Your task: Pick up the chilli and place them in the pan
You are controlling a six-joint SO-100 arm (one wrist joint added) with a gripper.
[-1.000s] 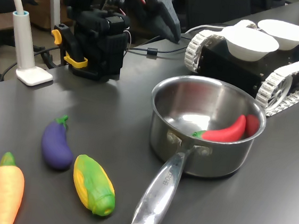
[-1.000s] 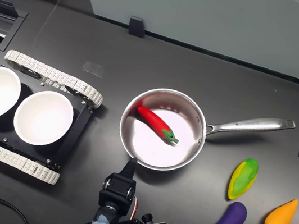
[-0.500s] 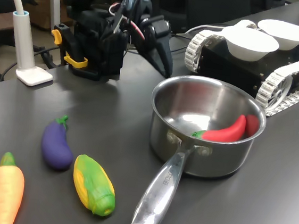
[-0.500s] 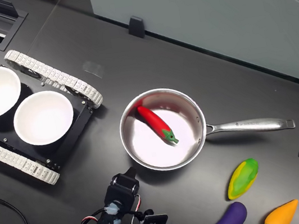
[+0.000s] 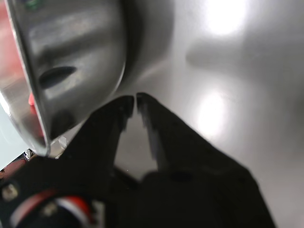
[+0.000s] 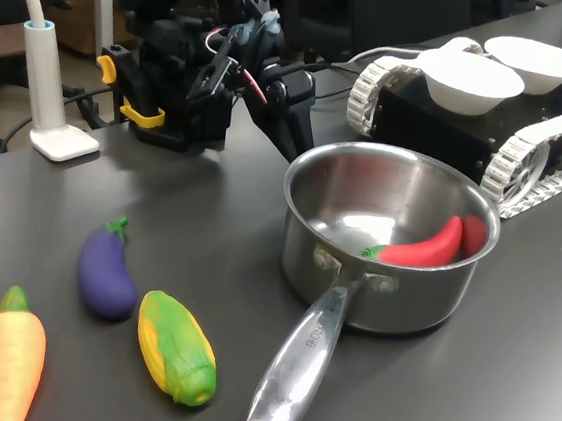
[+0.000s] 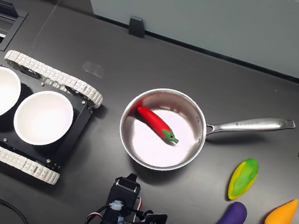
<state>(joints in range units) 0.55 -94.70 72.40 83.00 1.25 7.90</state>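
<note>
Lying on the floor of the pan (image 7: 143, 147) with its stem toward the handle, the chilli (image 7: 156, 124) looks delivered, which would explain why the claw (image 5: 131, 101) hangs empty, tips nearly touching, outside the pan's wall above the tabletop (image 6: 210, 213).

Black plastic arm (image 6: 241, 35) with red and white cables, yellow clamps at base, tapered black tool (image 5: 131, 100).

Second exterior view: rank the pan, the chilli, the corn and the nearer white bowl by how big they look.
1. Pan, largest even without its handle.
2. White bowl, clearly smaller than the pan.
3. Chilli and corn: they look about the same length, the corn fatter; too close to rank.
</note>
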